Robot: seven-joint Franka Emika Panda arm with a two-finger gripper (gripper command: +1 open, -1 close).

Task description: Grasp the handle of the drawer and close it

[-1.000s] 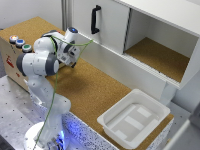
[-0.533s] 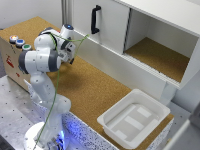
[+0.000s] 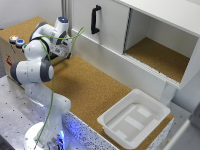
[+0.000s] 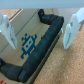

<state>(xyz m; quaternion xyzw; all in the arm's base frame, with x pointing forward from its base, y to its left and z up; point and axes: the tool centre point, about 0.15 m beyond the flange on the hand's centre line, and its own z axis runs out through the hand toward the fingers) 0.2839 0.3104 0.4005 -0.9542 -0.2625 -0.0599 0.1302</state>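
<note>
My arm [image 3: 37, 65] folds back on itself at the left of the exterior view, the elbow low and near the camera, the forearm reaching up and away toward the tan box [image 3: 11, 52] at the frame's left edge. My gripper [image 4: 41, 31] is spread wide; in the wrist view one pale finger [image 4: 6, 27] shows at the upper left and the other at the upper right, neither touching anything.

Compared with half a second ago, my wrist has swung farther toward the box and sits closer to it in the exterior view.

The handle [image 4: 35, 50] lies between my fingers in the wrist view, a thick black bar running from the lower left to the upper middle, mounted on the light-brown front of the drawer [image 4: 20, 30]. It sits just beyond my fingertips and slightly aslant to them. In the exterior view my wrist hides the drawer front.

Farther off, a white tub [image 3: 134, 117] rests on the cork table [image 3: 90, 85] at the lower right, and a white cabinet [image 3: 135, 35] stands across the top.
</note>
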